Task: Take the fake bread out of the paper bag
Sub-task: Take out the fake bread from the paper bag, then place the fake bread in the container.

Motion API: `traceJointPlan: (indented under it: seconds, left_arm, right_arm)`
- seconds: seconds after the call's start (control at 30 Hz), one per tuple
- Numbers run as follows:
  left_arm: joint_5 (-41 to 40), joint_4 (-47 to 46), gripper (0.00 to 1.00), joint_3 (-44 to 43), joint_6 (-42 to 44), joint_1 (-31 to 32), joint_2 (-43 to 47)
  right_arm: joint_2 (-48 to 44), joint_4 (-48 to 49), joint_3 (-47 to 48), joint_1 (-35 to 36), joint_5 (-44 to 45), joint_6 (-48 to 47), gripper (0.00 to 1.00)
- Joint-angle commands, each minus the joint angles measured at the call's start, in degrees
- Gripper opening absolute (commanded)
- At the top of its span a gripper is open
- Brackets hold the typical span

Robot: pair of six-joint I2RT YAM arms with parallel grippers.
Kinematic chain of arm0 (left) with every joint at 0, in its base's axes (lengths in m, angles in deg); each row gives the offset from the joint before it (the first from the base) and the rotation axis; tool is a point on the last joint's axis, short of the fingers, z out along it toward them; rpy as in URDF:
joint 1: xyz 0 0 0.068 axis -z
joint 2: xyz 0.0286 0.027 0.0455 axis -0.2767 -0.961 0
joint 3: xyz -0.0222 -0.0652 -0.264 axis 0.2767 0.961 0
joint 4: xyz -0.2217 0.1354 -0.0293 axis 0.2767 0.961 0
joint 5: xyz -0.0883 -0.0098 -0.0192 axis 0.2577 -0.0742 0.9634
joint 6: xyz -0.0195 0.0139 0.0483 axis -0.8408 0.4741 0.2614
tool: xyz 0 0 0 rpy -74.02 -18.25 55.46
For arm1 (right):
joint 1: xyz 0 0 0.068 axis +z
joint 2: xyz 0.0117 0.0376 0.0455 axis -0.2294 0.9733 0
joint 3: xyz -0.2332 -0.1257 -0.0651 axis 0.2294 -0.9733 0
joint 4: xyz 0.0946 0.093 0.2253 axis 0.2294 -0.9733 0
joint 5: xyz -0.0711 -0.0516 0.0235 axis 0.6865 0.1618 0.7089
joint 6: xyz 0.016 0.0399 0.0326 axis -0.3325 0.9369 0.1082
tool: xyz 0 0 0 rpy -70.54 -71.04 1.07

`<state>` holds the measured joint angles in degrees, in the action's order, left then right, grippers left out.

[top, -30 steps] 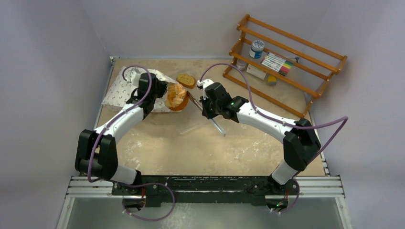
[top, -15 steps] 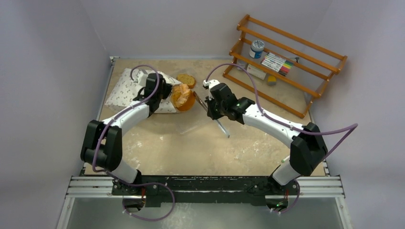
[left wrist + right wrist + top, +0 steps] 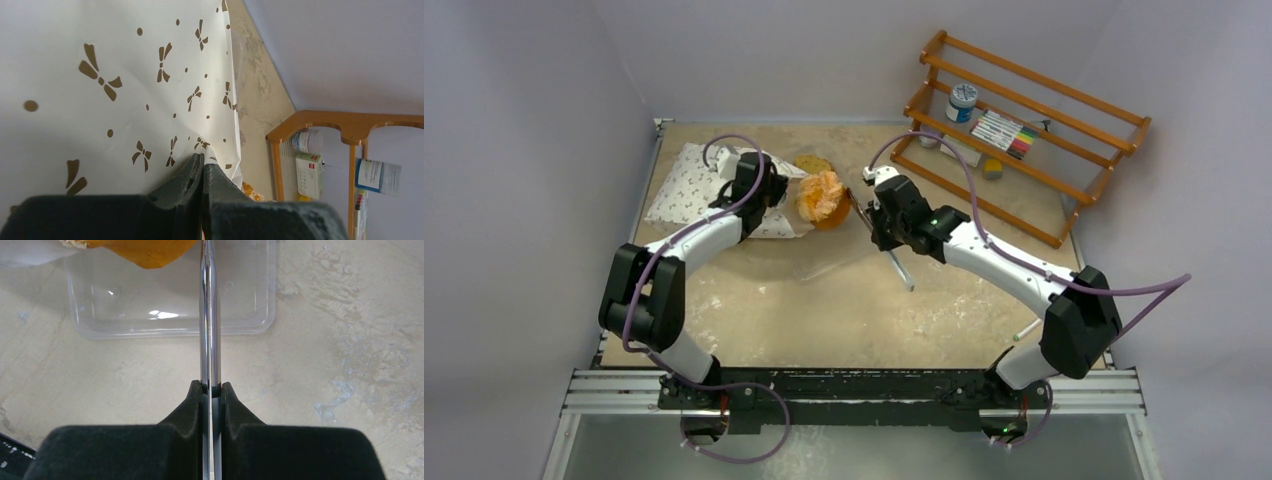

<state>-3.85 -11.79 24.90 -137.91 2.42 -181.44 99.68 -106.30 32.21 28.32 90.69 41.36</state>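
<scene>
Wooden rack (image 3: 325,120) far R; clear tray (image 3: 150,300) under tongs (image 3: 209,330), nr paper bag (image 3: 100,60).

R wrist: tongs (image 3: 209,315) tips cut at top | fake bread (image 3: 145,252) — mostly off-frame

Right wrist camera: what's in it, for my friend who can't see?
The right claw grips shiny metal tongs that reach over a clear plastic tray on the table, with orange fake bread at the top edge.

Right of the paper bag (image 3: 686,185) mouth, orange bread (image 3: 822,197), clear tray (image 3: 240,295) and metal tongs (image 3: 209,315) block passage; wooden rack (image 3: 1024,130) stands well right of the bag; table (image 3: 824,320) nearer than the bag lies open.
</scene>
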Motion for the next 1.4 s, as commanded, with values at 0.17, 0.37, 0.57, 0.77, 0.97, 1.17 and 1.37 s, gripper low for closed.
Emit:
traceJointPlan:
  seconds: [0.17,0.37,0.57,0.77,0.97,1.17,1.37]
  left_arm:
    - [-2.60,0.70,0.00,-1.19,2.86,-0.01,1.16]
    - [-3.00,1.43,0.00,-0.59,3.55,0.06,2.32]
    - [-3.35,2.19,0.00,0.34,4.17,0.05,3.78]
    - [-4.21,3.21,0.00,1.41,4.81,-0.01,6.28]
    - [-2.62,3.38,0.00,2.19,5.16,0.04,8.37]
    - [1.23,4.78,0.00,2.46,7.29,-0.02,11.72]
    - [4.51,9.27,0.00,1.18,10.27,0.03,14.85]
  right_arm:
    - [-2.85,3.69,-2.07,-1.39,2.70,2.59,0.00]
    - [-2.91,4.25,-4.15,-1.58,2.64,3.55,0.00]
    - [-3.23,5.00,-6.71,-1.64,2.77,4.47,0.00]
    - [-2.68,6.22,-9.07,-1.68,2.60,5.18,0.00]
    - [0.39,7.96,-8.91,-1.68,1.93,4.75,0.00]
    - [4.70,9.64,-6.20,-1.68,1.52,3.96,0.00]
    - [10.90,11.13,-2.03,-1.67,1.29,3.41,0.00]
